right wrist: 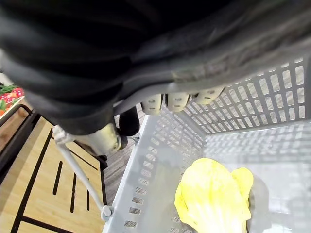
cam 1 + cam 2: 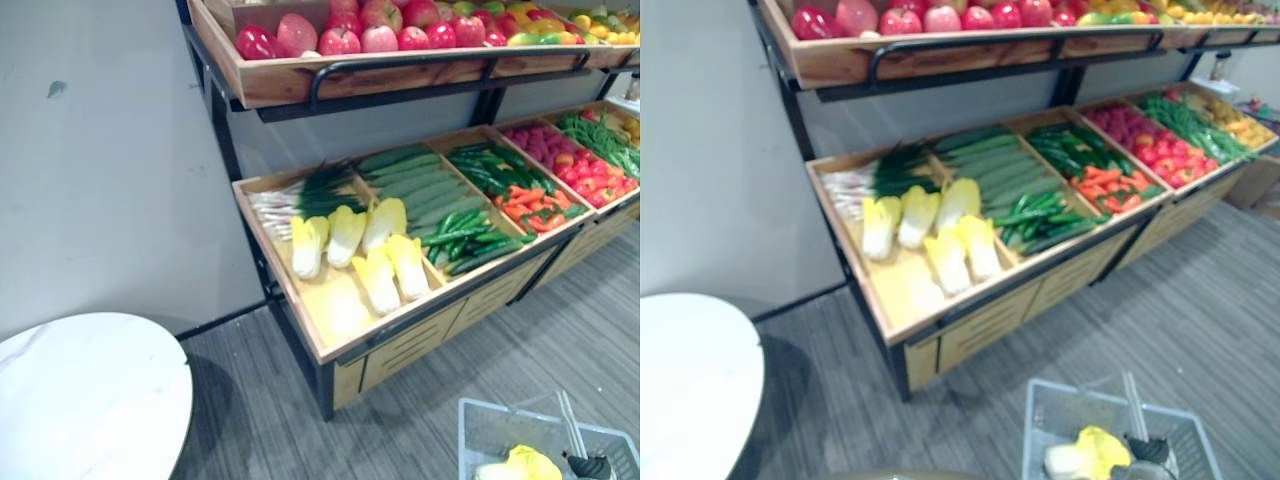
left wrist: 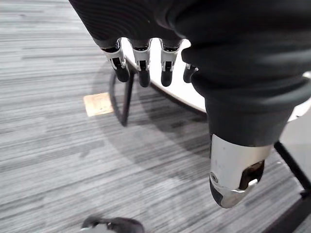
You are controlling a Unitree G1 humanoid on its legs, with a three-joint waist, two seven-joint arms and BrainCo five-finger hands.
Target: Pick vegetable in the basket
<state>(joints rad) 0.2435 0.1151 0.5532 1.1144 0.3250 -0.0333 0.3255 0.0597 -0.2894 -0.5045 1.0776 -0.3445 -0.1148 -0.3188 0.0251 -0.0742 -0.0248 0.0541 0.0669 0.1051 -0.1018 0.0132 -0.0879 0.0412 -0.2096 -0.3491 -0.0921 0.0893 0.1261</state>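
Right hand (image 1: pixel 170 102), top of right wrist view: fingers curled round handle (image 1: pixel 77 170), apparently gripping it, carrying basket (image 1: pixel 272 92). Cabbage (image 1: pixel 214 194) lies inside basket, lower right of left eye view. Left hand (image 3: pixel 141 58): fingers straight, relaxed, holding nothing, above floor (image 3: pixel 58 145) near white surface (image 2: pixel 90 390). Shelf (image 2: pixel 335 310), centre of frame, holds more cabbages (image 2: pixel 345 235) and cucumbers (image 2: pixel 420 185). Judgement: one vegetable already in basket; task looks done unless more are wanted.
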